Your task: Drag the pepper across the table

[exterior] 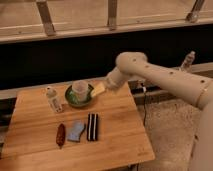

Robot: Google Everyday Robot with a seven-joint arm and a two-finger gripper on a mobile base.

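Note:
The pepper (pixel 60 135), a small dark red-brown chili shape, lies on the light wooden table (pixel 117 117) toward its front left. My gripper (pixel 97 90) hangs over the back middle of the table, just right of a green plate, at the end of the white arm (pixel 160 80) that reaches in from the right. It holds nothing and stands open, well behind and to the right of the pepper.
A blue-grey cloth piece (pixel 76 131) and a black-and-white striped block (pixel 92 127) lie right of the pepper. The green plate (pixel 69 99) carries a white cup (pixel 80 90). A small bottle (pixel 53 99) stands to its left. Dark wall behind; floor to the right.

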